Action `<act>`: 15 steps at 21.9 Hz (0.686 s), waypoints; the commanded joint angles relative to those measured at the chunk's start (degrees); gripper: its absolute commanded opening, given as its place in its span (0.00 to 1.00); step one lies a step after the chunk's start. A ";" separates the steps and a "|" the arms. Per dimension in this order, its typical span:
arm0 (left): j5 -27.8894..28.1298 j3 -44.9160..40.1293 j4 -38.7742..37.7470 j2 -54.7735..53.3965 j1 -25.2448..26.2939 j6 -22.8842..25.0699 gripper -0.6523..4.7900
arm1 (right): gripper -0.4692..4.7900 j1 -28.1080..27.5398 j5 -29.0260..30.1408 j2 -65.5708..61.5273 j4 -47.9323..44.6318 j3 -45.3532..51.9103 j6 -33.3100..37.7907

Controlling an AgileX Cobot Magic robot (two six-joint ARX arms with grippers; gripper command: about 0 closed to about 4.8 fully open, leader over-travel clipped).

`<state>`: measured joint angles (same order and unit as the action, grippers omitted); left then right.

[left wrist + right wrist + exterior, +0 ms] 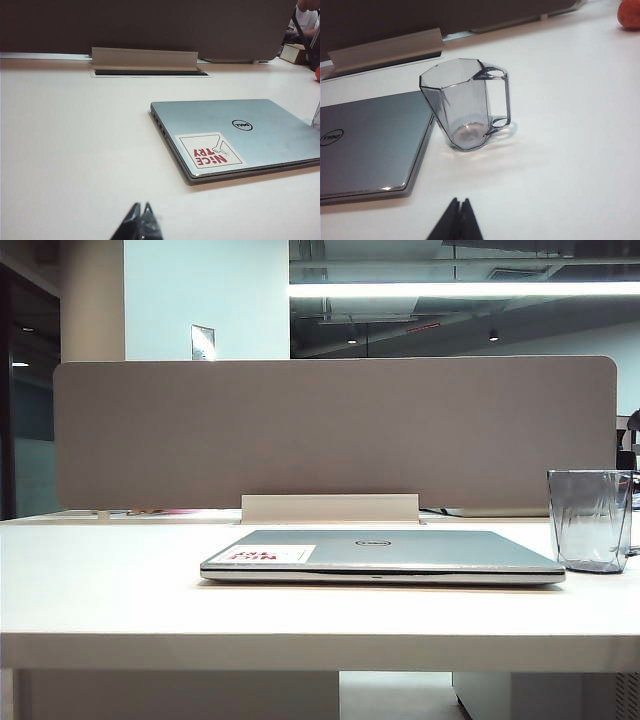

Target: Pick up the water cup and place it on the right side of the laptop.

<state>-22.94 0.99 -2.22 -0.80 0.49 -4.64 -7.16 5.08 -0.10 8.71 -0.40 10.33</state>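
My left gripper (140, 220) hangs low over the bare white table (100, 580) with its fingers pressed together on nothing, well short of the closed laptop (235, 135); my right gripper (457, 220) is likewise pinched closed and empty, apart from the water cup (465, 107). The grey divider panel (330, 430) stands behind the laptop; the water cup stands upright on the table just beside the laptop's right edge, handle turned away from it; a small orange thing (629, 14) lies well beyond.
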 commanded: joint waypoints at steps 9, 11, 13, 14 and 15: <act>5.03 0.15 -1.75 0.00 -0.04 5.51 0.11 | 0.07 -0.09 -0.46 0.04 1.14 0.37 0.17; 7.93 -0.33 -1.79 0.00 -0.07 5.49 0.11 | 0.07 -0.07 -0.46 0.04 1.14 0.37 0.17; 12.20 -0.55 -2.86 0.00 -0.07 5.46 0.11 | 0.07 -0.07 -0.46 0.04 1.14 0.37 0.17; 16.33 -0.55 -3.37 0.00 -0.07 4.87 0.11 | 0.07 -0.07 -0.46 0.04 1.14 0.37 0.17; 18.73 -0.55 -3.34 0.00 -0.07 4.59 0.11 | 0.07 -0.07 -0.46 0.04 1.14 0.37 0.17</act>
<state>-8.54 0.27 -5.93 -0.82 0.49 0.38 -7.16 4.75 -0.10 10.26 -0.38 10.33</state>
